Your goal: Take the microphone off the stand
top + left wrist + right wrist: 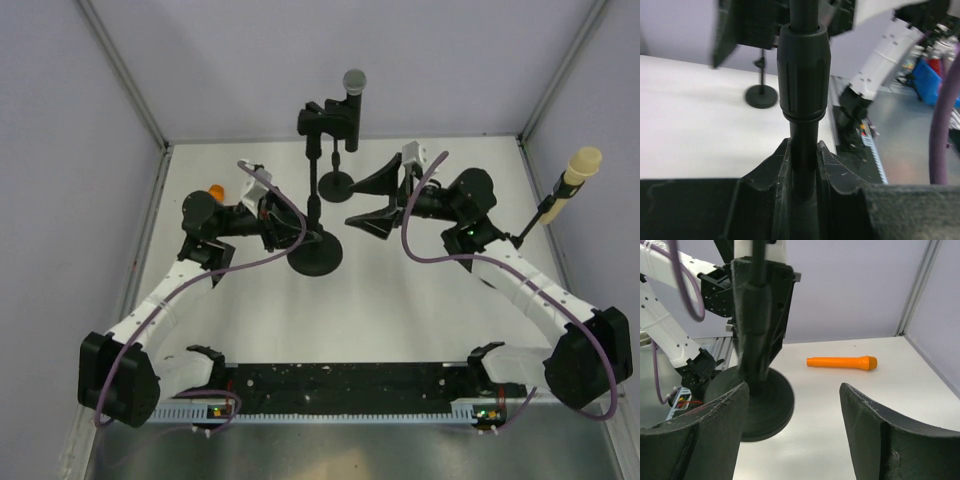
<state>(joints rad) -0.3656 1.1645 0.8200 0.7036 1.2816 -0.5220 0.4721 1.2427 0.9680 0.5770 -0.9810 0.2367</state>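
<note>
The microphone (353,100), black with a grey mesh head, sits upright in the clip at the top of the black stand (315,256) behind the main one, which has a round base. My left gripper (298,228) is shut on the main stand's pole (804,165), just below its collar, as the left wrist view (804,147) shows. My right gripper (372,200) is open and empty to the right of the pole, level with its lower half. In the right wrist view (794,387) the main stand's base (757,402) lies just ahead of the left finger.
An orange microphone (842,362) lies on the table at the far left, behind my left arm (214,191). A cream microphone (578,168) stands on a holder at the right wall. A second small stand base (335,183) sits behind the main stand.
</note>
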